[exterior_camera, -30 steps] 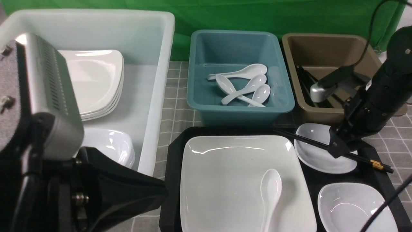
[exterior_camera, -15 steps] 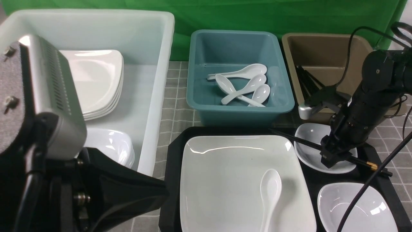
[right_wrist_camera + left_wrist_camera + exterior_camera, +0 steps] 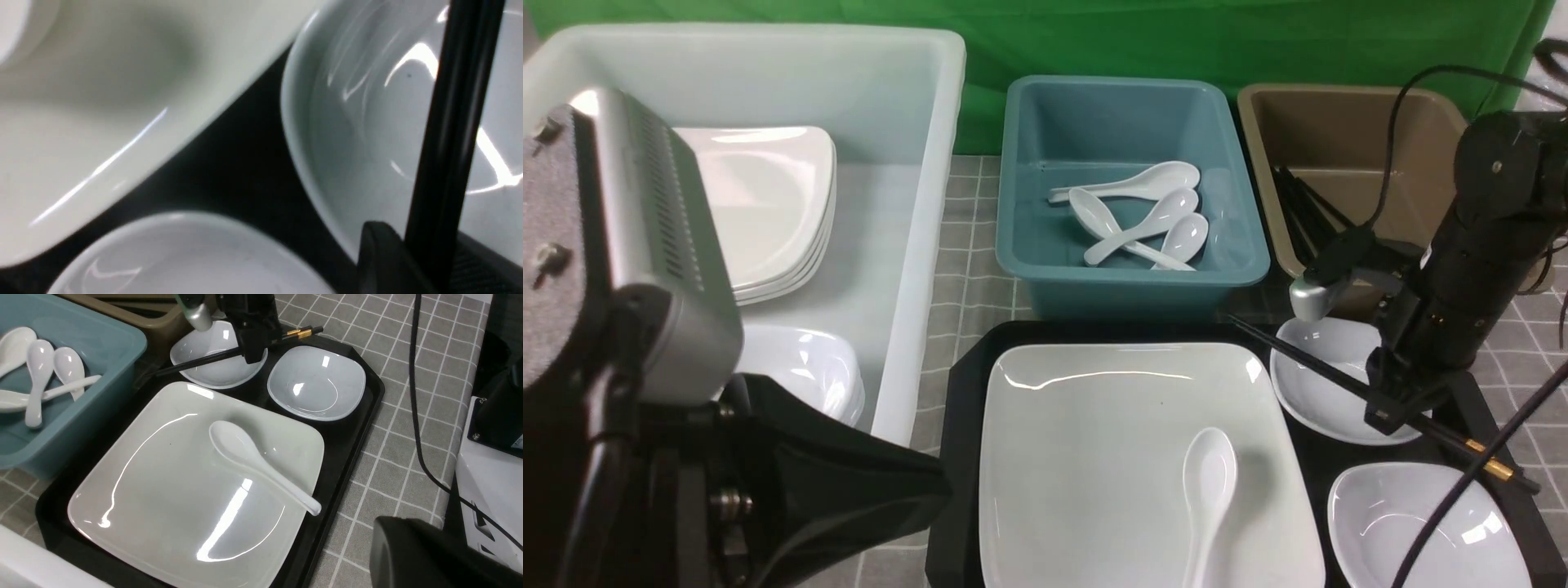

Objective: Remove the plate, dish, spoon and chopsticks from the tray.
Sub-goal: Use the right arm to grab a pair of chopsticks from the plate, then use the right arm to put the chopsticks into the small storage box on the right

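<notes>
The black tray (image 3: 968, 367) carries the big white square plate (image 3: 1111, 457) with the white spoon (image 3: 1209, 482) lying on it. Two small white dishes sit on the tray's right side, one far (image 3: 1319, 384) and one near (image 3: 1396, 523). The black chopsticks (image 3: 1307, 363) slant across the far dish. My right gripper (image 3: 1390, 412) is shut on them near their middle. The right wrist view shows the chopsticks (image 3: 453, 122) pinched between the fingers. My left gripper (image 3: 380, 543) hangs shut and empty beside the tray's left edge.
A large white tub (image 3: 907, 245) at the left holds stacked plates and bowls. Behind the tray stand a teal tub (image 3: 1127, 282) with several spoons and a brown tub (image 3: 1339, 122) with more chopsticks. A black cable (image 3: 1462, 506) crosses the near dish.
My right gripper dropped onto the chopsticks over the far dish and closed on them. Their gold-banded end swung toward the near side. The left arm stayed put.
</notes>
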Tool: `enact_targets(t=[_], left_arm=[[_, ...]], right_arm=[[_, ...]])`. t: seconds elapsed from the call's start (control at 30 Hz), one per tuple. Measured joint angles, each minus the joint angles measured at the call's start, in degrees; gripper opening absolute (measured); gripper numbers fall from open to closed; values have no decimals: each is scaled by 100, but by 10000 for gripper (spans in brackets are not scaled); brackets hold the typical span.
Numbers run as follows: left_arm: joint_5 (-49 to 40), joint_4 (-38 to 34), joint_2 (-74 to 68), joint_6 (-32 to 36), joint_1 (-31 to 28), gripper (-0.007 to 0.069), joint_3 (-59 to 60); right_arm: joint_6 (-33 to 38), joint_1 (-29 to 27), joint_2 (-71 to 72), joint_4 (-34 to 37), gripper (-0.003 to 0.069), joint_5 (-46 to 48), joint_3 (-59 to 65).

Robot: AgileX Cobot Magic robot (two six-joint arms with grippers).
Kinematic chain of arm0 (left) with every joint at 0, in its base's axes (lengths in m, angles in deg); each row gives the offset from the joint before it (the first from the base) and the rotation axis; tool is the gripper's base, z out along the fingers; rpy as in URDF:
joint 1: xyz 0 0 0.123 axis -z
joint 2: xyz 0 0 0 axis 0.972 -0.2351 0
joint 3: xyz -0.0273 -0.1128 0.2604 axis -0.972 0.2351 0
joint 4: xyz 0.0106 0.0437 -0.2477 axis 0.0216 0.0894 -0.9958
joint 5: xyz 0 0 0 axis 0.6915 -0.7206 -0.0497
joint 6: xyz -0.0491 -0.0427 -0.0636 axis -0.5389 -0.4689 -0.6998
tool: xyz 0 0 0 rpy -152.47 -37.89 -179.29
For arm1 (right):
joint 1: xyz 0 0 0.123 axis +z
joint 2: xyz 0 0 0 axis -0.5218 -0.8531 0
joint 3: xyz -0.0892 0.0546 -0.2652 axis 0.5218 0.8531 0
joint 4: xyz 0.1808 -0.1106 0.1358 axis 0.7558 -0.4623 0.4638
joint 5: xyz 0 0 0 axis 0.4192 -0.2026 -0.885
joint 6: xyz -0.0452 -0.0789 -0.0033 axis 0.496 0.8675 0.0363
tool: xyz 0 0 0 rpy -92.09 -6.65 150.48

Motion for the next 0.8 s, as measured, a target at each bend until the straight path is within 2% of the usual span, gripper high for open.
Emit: enact_targets(t=[0.13, 0.27, 0.4, 0.57, 0.7, 0.8], left_arm=[[214, 2, 0, 31, 0, 8, 0], [733, 15, 0, 105, 0, 8, 0], [1759, 15, 0, 153, 0, 8, 0], [2904, 4, -5, 198, 0, 8, 0], [2937, -9, -5, 198, 0, 8, 0], [2593, -9, -16, 198, 0, 8, 0]], right_arm=[[793, 284, 515, 341, 139, 564, 0], [695, 515, 1090, 974, 139, 232, -11], [-255, 406, 1174, 1217, 139, -551, -365], [-1765, -224, 688, 1697, 139, -1623, -1068], [-2153, -662, 44, 2069, 139, -2145, -1616], [-2459, -928, -609, 2166, 139, -2589, -2098]])
